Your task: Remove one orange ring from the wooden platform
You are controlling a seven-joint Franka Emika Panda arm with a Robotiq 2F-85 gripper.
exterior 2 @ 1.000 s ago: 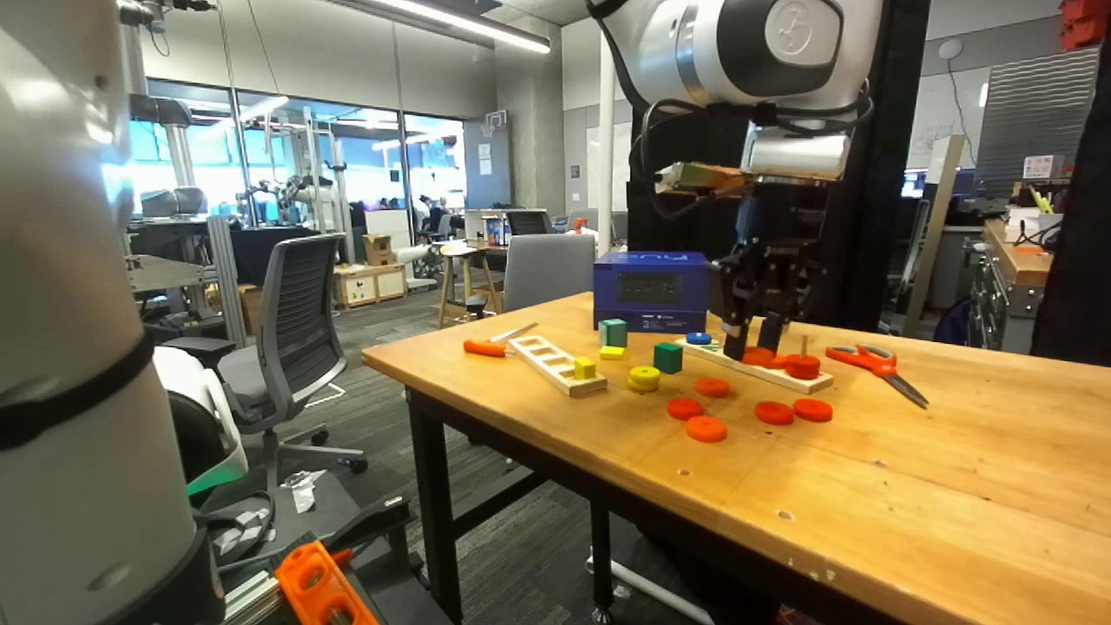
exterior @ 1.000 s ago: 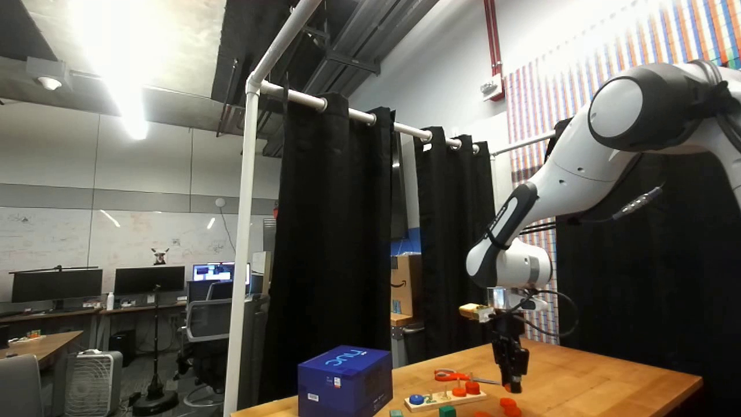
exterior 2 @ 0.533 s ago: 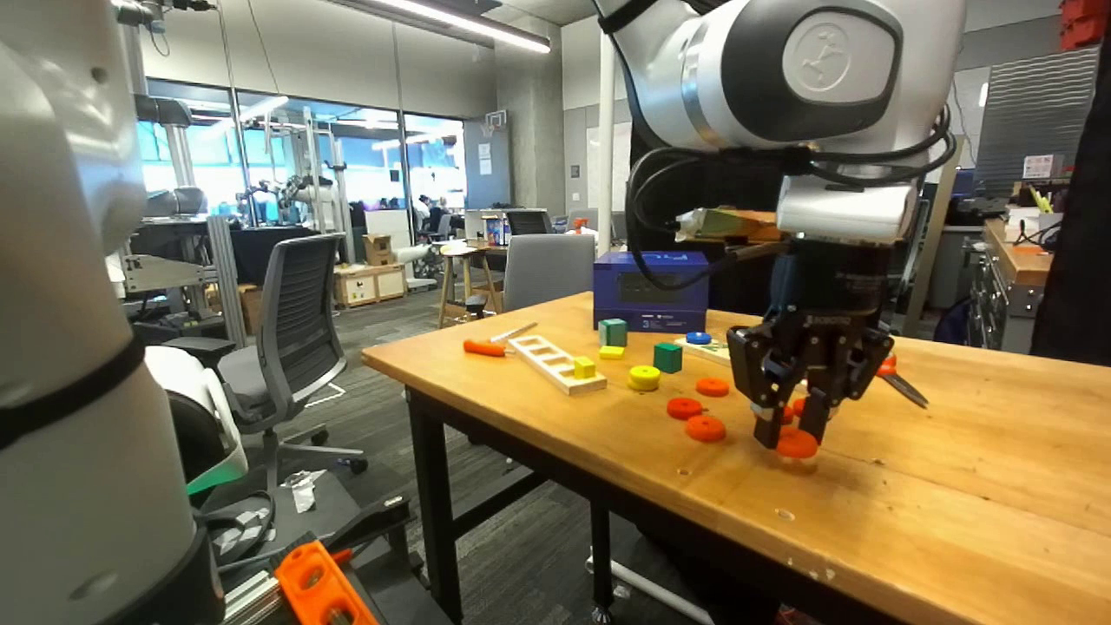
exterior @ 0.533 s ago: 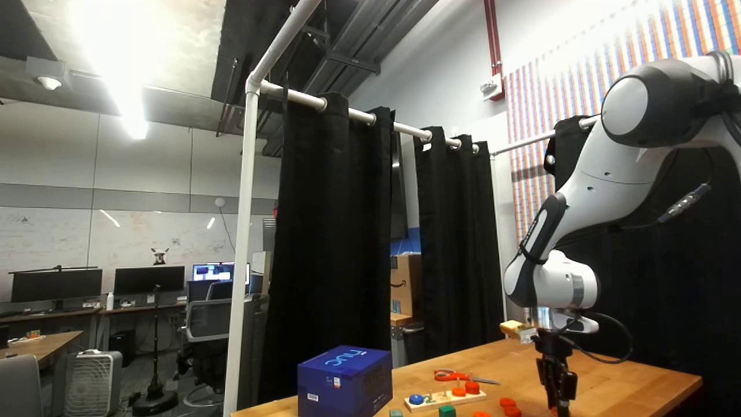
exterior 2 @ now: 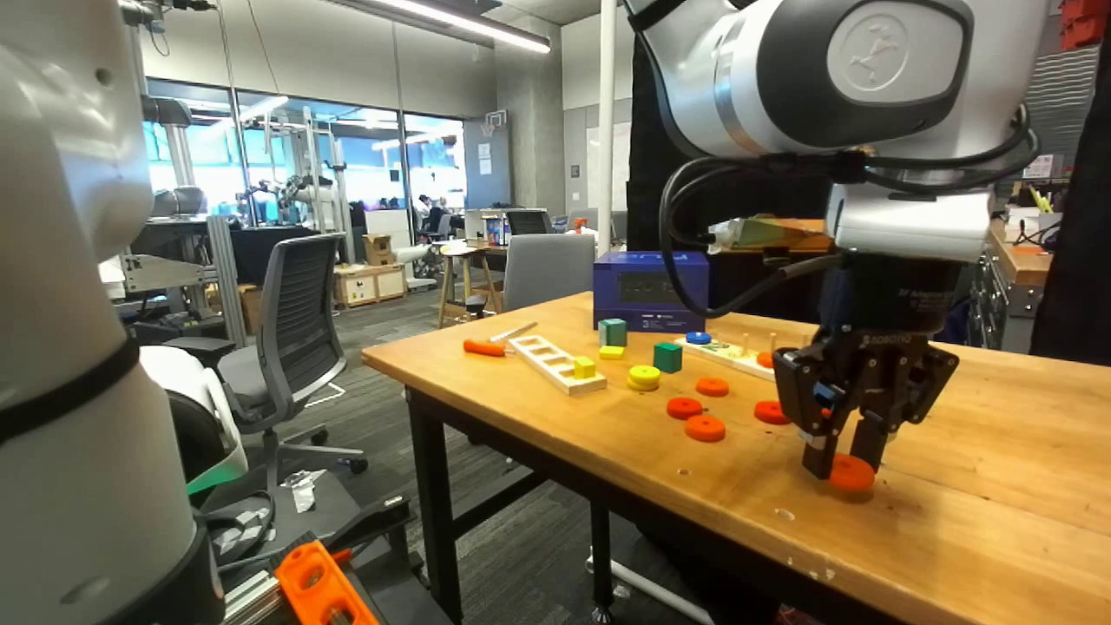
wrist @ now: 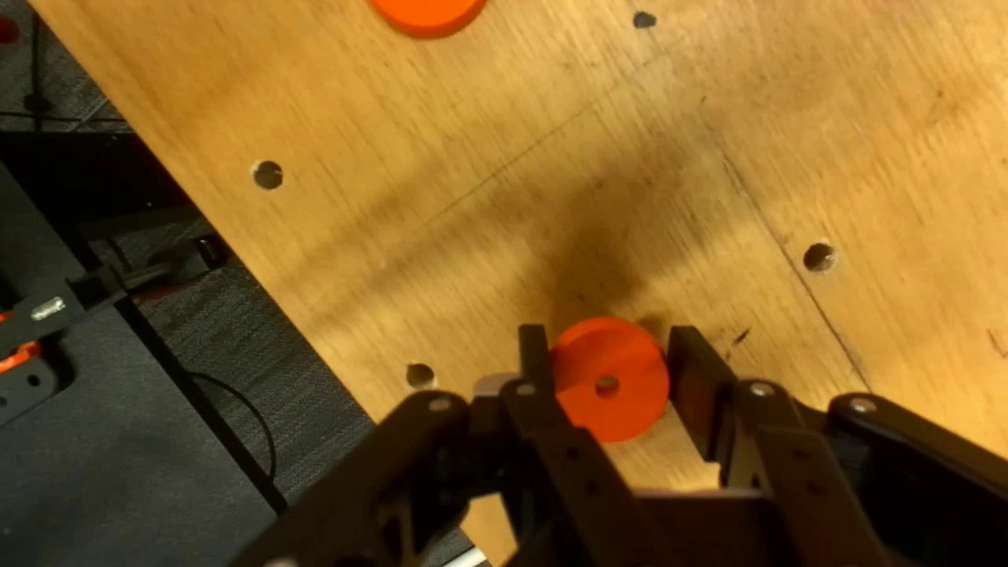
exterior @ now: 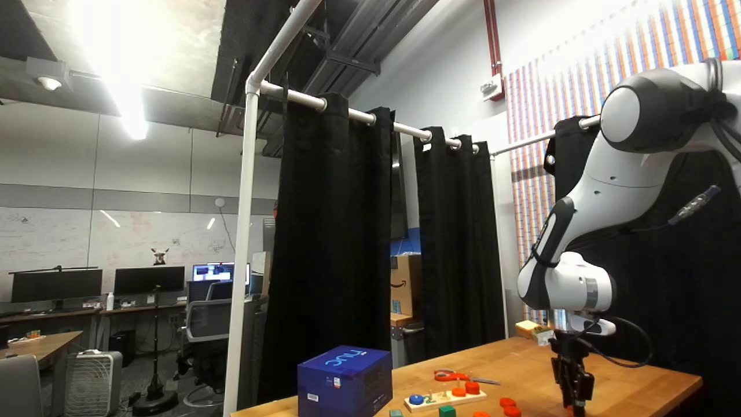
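Observation:
The wooden platform (exterior: 429,404) has upright pegs and lies on the table; it also shows in an exterior view (exterior 2: 738,363), partly behind my gripper. A blue ring (exterior: 416,399) sits at one end and an orange ring (exterior: 458,392) sits on a peg. A redder stack (exterior: 472,388) stands at the other end. My gripper (exterior 2: 842,464) is away from the platform, pointing down low over the table. It is shut on an orange ring (wrist: 610,379), with a finger touching each side. I cannot tell whether this ring touches the table.
Loose orange rings (exterior 2: 705,428) lie between my gripper and yellow rings (exterior 2: 644,377). Green blocks (exterior 2: 667,357), a wooden frame (exterior 2: 555,365), a blue box (exterior 2: 651,291) and scissors (exterior: 448,376) are on the table. The table edge (wrist: 260,287) is near the gripper.
My gripper has carried the orange ring away from the platform and lowered it towards the table. Over the last half second it moved slightly further the same way. The platform has not moved.

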